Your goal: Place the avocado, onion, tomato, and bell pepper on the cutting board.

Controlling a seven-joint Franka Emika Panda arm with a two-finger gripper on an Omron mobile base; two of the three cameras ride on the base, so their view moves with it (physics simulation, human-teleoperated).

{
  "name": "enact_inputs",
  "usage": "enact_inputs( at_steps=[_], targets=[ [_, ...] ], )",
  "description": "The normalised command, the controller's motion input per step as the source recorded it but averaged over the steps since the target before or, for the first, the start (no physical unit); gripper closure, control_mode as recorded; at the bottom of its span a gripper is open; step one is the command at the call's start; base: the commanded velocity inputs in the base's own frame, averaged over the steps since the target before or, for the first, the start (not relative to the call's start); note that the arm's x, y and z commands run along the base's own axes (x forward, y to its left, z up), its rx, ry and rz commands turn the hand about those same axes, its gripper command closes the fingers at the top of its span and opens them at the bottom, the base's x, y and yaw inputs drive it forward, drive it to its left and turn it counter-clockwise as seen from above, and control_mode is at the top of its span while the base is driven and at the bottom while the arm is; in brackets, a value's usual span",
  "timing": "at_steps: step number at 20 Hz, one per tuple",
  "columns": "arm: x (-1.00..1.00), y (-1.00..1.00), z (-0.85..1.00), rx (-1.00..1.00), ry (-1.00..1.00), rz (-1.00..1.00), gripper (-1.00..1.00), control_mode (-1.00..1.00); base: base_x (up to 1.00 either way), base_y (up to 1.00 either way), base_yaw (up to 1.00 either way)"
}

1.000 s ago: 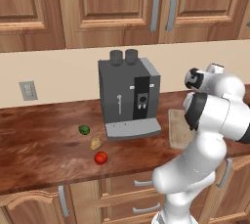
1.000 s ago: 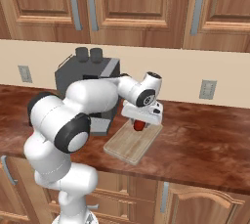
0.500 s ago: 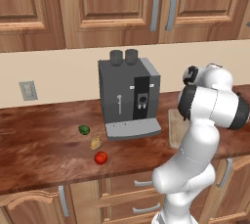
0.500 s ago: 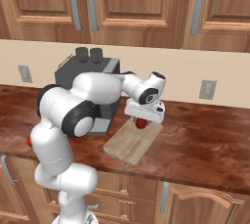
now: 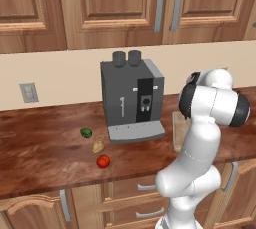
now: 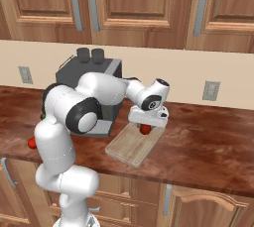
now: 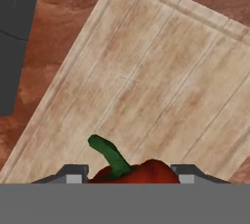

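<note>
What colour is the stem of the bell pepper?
Green; the bell pepper itself is red. The hand view shows it best.

Cutting board (image 7: 161,81) under the claw (image 6: 145,128): pale wood, straight grain, matt, with a shallow groove near its edge.
Bell pepper (image 7: 139,171) between the claw's fingers: smooth, glossy red skin, green stem.
Counter (image 6: 208,141) around the board: dark reddish-brown, mottled, polished sheen.
Coffee machine (image 5: 131,98) beside the claw: grey, matt, looks like plastic.
Cabinets (image 6: 139,8) above the claw: warm brown wood, satin finish, metal handles.
</note>
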Motion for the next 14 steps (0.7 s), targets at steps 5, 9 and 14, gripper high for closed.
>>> enact_inputs(
  at_steps=[5,9,14],
  targets=[
    [0.1,0.0,-0.18,0.0,-0.09,0.1,1.0,-1.0,0.0,0.0,0.0],
    [0.07,0.0,-0.24,0.0,-0.07,0.09,1.0,-1.0,0.0,0.0,0.0],
    [0.02,0.0,-0.22,0.0,-0.09,0.09,1.0,-1.0,0.0,0.0,0.0]
  ],
)
